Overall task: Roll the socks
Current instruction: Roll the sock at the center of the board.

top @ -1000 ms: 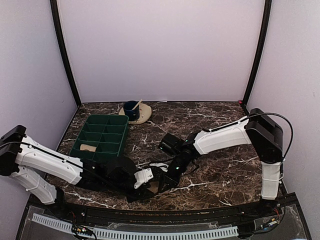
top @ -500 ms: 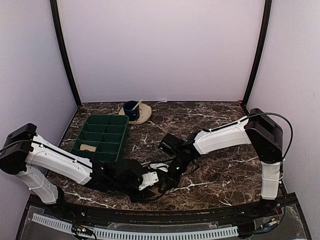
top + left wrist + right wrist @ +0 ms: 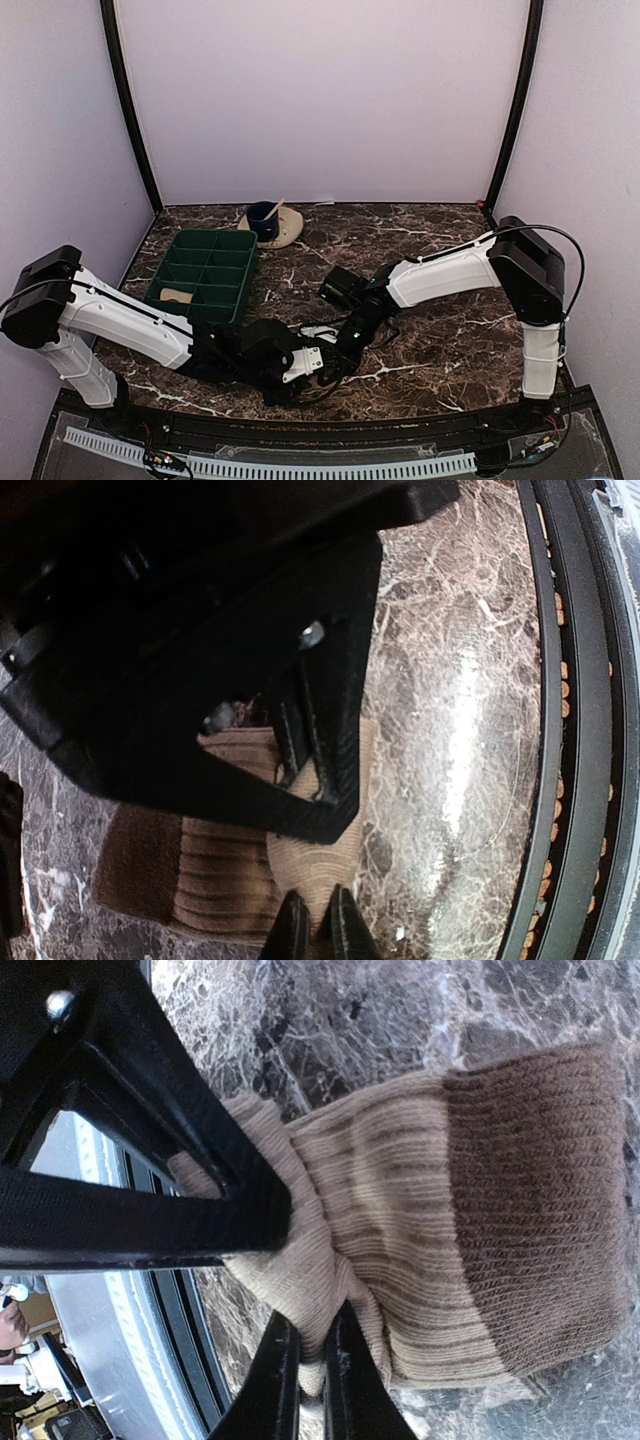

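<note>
Bottom centre of the top view, both arms meet low over the marble table (image 3: 450, 340): left arm (image 3: 130, 325) stretched from lower left toward the right, nearly flat, wrist down by the near edge; right arm (image 3: 445, 272) reaches from its elbow at far right down and left, wrist tipped to the same spot. One sock (image 3: 430, 1230) lies flat on the table under the two wrists, below and right of the green tray (image 3: 200, 272), mostly hidden in the top view. Left gripper (image 3: 316, 932): fingers almost together, pinching the tan edge of the sock at the bottom of its view. Right gripper (image 3: 300, 1380): fingers nearly closed too, nipping a bunched tan fold. Right wrist view: sock's long axis runs left-right, dark brown cuff at right, tan end gathered at left by the fingers. Left wrist view: brown patch at lower left, tan end toward bottom centre, long axis again roughly left-right
</note>
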Motion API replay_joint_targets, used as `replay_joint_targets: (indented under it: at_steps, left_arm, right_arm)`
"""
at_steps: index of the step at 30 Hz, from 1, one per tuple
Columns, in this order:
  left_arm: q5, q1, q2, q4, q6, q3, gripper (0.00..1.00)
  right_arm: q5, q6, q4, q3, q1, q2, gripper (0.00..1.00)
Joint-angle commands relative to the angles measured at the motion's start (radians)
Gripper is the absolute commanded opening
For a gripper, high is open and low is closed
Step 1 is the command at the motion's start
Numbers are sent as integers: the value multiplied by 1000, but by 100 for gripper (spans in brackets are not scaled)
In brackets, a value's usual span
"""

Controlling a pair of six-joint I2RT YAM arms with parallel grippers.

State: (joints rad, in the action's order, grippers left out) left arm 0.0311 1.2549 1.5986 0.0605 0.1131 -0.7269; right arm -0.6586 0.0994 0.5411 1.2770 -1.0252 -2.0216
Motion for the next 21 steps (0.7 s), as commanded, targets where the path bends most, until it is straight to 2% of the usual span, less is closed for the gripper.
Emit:
replay_joint_targets:
  at_steps: [1, 5, 8, 13, 21]
  left_arm:
    - [-30, 3, 14, -39, -8, -13, 0]
    - [-57, 3, 28, -51, -13, -22, 0]
    - [-83, -6, 35, -59, -23, -28, 0]
    - [-155, -62, 21, -60, -56, -24, 0]
    - [-244, -138, 14, -79, -76, -28, 0]
  right_arm:
    - [35, 5, 46, -22, 5, -32, 0]
    - [40, 1, 37, -32, 5, -22, 5]
    - [39, -6, 21, -50, 5, -8, 14]
    - [37, -17, -3, -77, 8, 12, 24]
    - [42, -39, -38, -115, 11, 54, 30]
